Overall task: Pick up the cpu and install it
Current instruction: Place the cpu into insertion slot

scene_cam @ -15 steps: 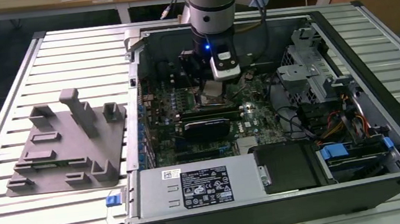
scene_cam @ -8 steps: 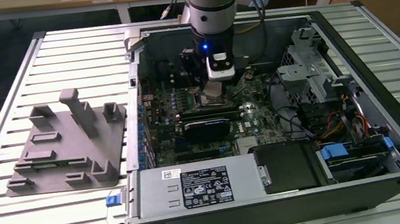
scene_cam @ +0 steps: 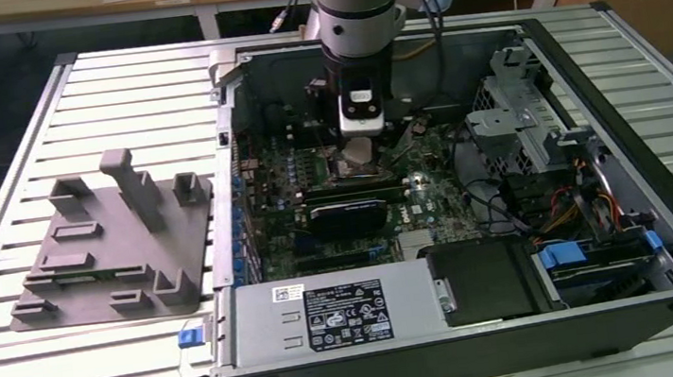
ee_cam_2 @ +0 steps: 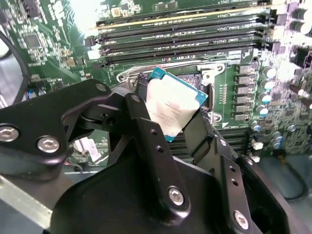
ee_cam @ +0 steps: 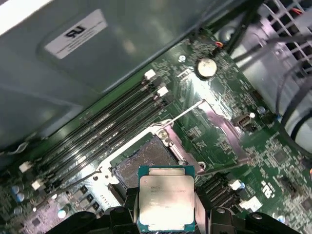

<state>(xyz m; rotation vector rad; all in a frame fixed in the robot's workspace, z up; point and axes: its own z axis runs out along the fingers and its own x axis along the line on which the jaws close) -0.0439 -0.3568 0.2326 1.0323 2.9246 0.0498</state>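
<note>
- Where is the cpu (ee_cam: pixel 165 202)?
- In the tool (ee_cam: pixel 165 210). Its two black fingers (ee_cam_2: pixel 146 122) are clamped on two sides of the chip, with the shiny face up. I think it pinches the edges so nothing touches the underside.
- Is it in its place?
- Not yet. It hangs just above the socket (ee_cam: pixel 142 166), and it looks a bit tilted in the second wrist view. The socket looks bare. Its metal frame (ee_cam: pixel 222 124) is flipped open, I guess to let the chip in.
- What's the big box?
- An open computer case (scene_cam: pixel 220 145) lying on the tabletop (scene_cam: pixel 78 370). The lid is off, so the arm can reach down. In the exterior view the tool is toward twelve o'clock inside the case, over the green motherboard (scene_cam: pixel 267 187). A silver box (scene_cam: pixel 325 315) fills six o'clock. Cables and drive bays (scene_cam: pixel 527 133) sit at three.
- And the grey block (scene_cam: pixel 114 242)?
- At nine o'clock from the case, right beside it. I can't tell what its slots hold.
</note>
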